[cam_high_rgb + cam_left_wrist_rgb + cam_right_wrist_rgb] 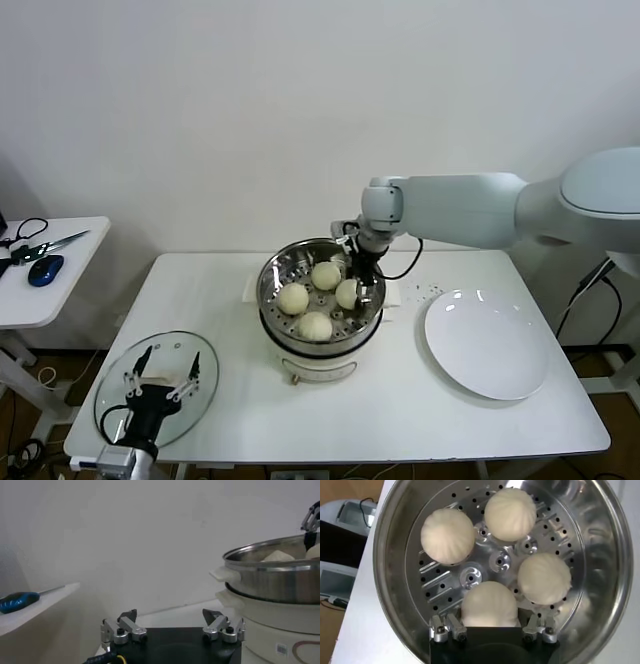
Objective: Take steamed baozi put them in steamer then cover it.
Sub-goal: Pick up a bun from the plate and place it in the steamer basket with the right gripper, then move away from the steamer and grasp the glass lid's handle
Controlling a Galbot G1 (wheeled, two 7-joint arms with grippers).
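Baozi (490, 605), the fourth one, sits between the spread fingers of the right gripper (354, 292) inside the steamer (272, 300) at table centre, so loading looks finished. Next, I judge, the glass cover (110, 385) at the front-left corner must go on; the left gripper (160, 388) hovers released above it. A white plate (487, 345) lies near the right edge, not obstructing.

Four baozi (316, 295) sit in the steamer (272, 300); the right gripper (358, 290) reaches in; the cover (150, 385) lies near-left.
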